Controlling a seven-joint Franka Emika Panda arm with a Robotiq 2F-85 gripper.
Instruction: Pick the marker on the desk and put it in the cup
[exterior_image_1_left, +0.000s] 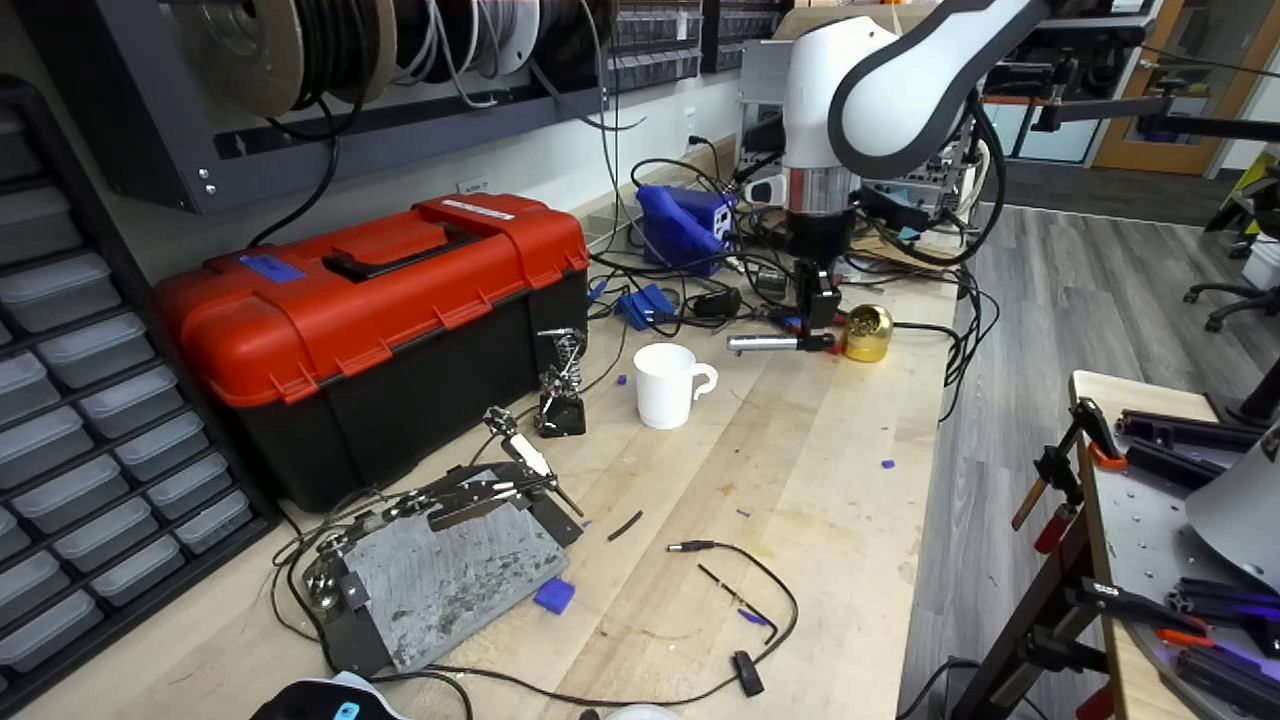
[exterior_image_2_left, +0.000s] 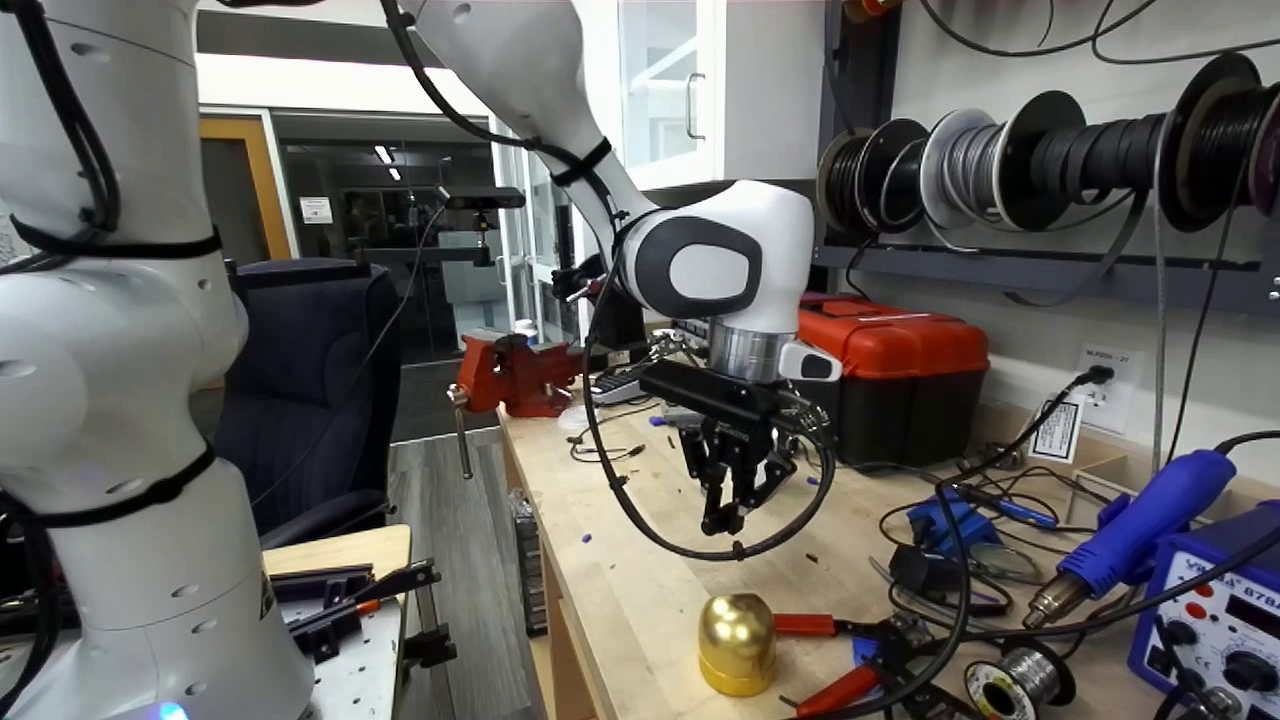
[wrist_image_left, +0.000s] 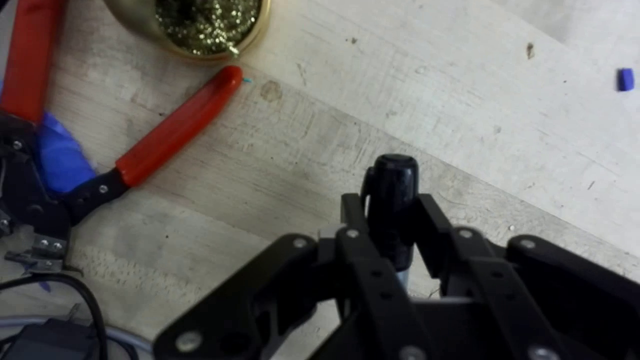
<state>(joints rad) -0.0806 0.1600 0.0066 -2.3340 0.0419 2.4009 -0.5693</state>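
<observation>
- A black Robotiq gripper (wrist_image_left: 391, 212) holds a marker (exterior_image_1_left: 765, 343) above a light wooden desk (exterior_image_1_left: 790, 480), its jaws narrowed on the dark cap, one finger to each side of it in the wrist view.
- In an exterior view the marker hangs about level over the desk, black cap at the fingers, silver barrel reaching left.
- The cup (exterior_image_1_left: 664, 387), a plain white mug, stands upright on the desk, left of the marker and apart from it, its handle facing right.
- A gold-colored pot (exterior_image_2_left: 737, 650), filled with metallic wool, stands near in an exterior view, with red-handled pliers (exterior_image_2_left: 805, 625) just beside it; whether they touch cannot be told.
- At right in an exterior view, a blue handpiece (exterior_image_2_left: 1150, 540) slants beside a blue station (exterior_image_2_left: 1215, 600) with dials.
- A black toolbox (exterior_image_1_left: 400, 340) with a red lid sits at left in an exterior view, a small coil stand (exterior_image_1_left: 561, 415) between it and the cup.
- Near left sits a scuffed gray plate (exterior_image_1_left: 465, 575), a blue scrap (exterior_image_1_left: 554, 596) just beside it; a black cable (exterior_image_1_left: 747, 673) loops across the near desk.
</observation>
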